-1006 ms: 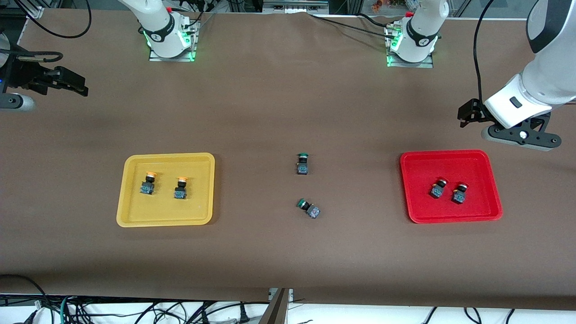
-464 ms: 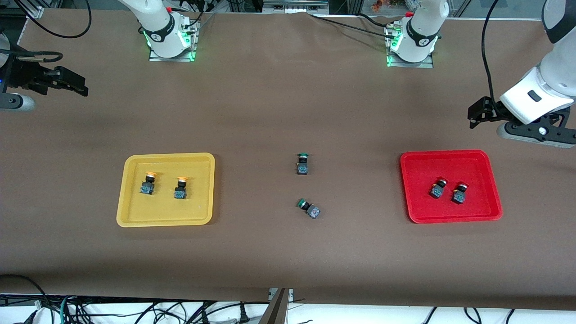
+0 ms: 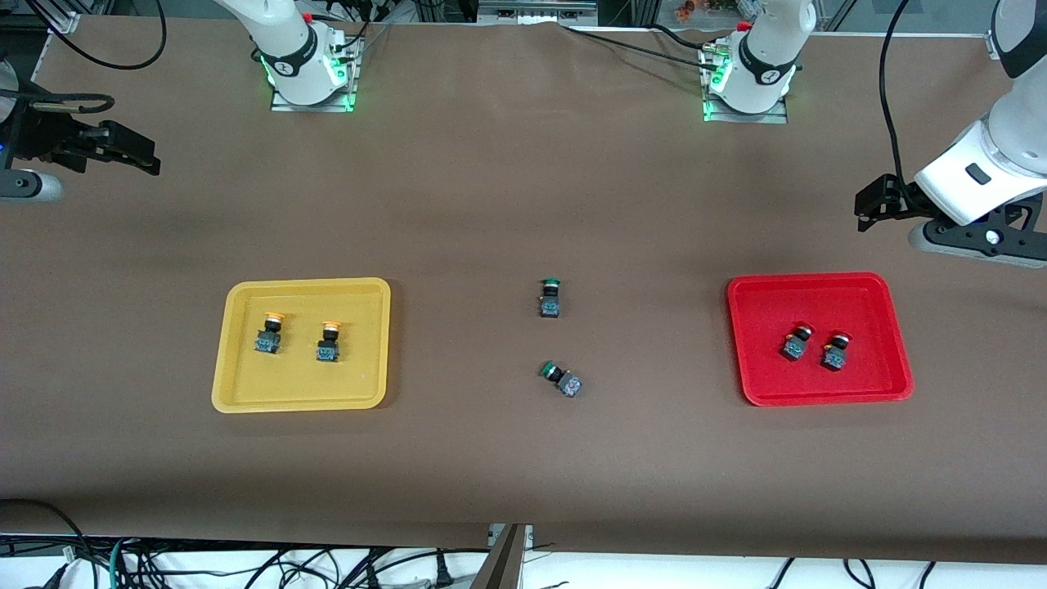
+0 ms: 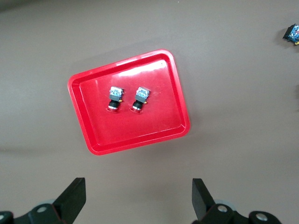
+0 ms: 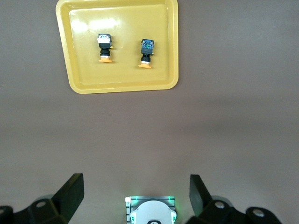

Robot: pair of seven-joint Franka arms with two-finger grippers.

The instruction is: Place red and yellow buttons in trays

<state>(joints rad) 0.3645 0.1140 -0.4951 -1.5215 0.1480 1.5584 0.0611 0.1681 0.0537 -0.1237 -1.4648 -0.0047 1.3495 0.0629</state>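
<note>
The yellow tray holds two yellow-capped buttons; the right wrist view shows the tray and both buttons. The red tray holds two red-capped buttons; the left wrist view shows the tray and both buttons. My left gripper is open and empty, high over bare table beside the red tray. My right gripper is open and empty, high at the right arm's end of the table.
Two green-capped buttons lie on the brown table between the trays; one shows at the edge of the left wrist view. The arm bases stand along the table's back edge.
My left gripper has drawn up and away from the red tray toward the left arm's end of the table. The right arm, trays and buttons have not moved.
</note>
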